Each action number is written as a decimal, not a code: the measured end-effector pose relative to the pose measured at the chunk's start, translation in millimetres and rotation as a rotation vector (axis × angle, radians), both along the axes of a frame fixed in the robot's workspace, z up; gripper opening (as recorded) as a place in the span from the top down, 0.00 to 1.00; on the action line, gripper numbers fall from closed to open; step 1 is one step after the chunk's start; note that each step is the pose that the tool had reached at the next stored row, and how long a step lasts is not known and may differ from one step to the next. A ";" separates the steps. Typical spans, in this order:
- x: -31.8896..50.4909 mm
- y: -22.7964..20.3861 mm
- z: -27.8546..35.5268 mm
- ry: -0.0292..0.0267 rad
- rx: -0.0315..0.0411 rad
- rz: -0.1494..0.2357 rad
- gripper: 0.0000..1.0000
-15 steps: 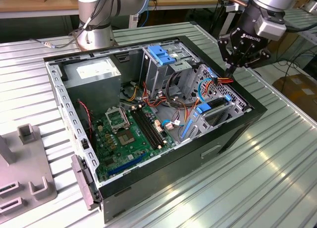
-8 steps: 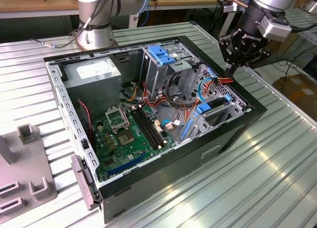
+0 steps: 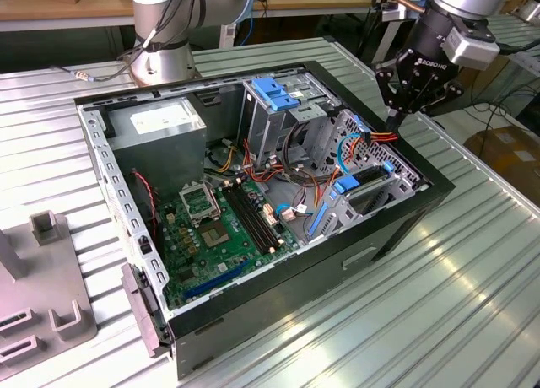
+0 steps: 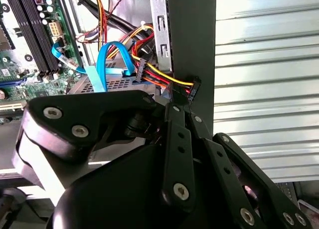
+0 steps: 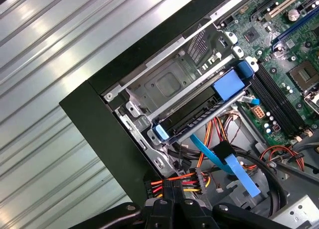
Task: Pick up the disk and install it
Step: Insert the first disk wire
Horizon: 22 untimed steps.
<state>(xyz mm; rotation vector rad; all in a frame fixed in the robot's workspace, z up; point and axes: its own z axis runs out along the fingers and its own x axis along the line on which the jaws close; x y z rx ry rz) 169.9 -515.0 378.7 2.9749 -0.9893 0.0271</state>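
The disk point(image 5: 195, 112) sits in the drive bay at the case's corner, dark edge showing, with its blue bracket point(image 5: 230, 83) on top. In the exterior view the disk point(image 3: 371, 188) lies at the case's right end. My gripper point(image 3: 395, 121) hangs just above that end, at the case wall. In both wrist views the gripper point(image 5: 172, 201) point(image 4: 181, 107) is shut on a black power connector point(image 5: 159, 186) point(image 4: 192, 88) with red, orange and yellow wires point(image 3: 381, 137), a little away from the disk.
The open computer case point(image 3: 396, 228) lies on a ribbed metal table point(image 3: 472, 278). Inside are a green motherboard point(image 3: 224, 223), a grey power-supply box point(image 3: 160, 126), a metal drive cage with a blue latch point(image 3: 274, 93) and blue data cables point(image 5: 234, 167). A grey fixture point(image 3: 42, 304) stands at the exterior view's left.
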 end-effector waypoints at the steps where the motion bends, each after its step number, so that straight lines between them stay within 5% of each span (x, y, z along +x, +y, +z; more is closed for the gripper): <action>1: 0.0 0.0 0.0 0.0000 -0.0001 0.000 0.88; 3: 0.0 0.0 0.0 -0.0008 0.0004 0.000 0.88; 4: 0.2 0.0 -0.2 -0.0087 0.0017 0.000 0.88; 7: 2.1 0.0 -0.8 -0.0204 0.0019 0.006 0.88; 10: 3.9 0.0 -1.2 -0.0238 0.0020 0.027 0.88; 17: 6.8 -0.4 -3.4 -0.0396 0.0023 0.084 0.75; 22: 6.8 -2.0 -5.0 -0.0525 0.0020 0.099 0.75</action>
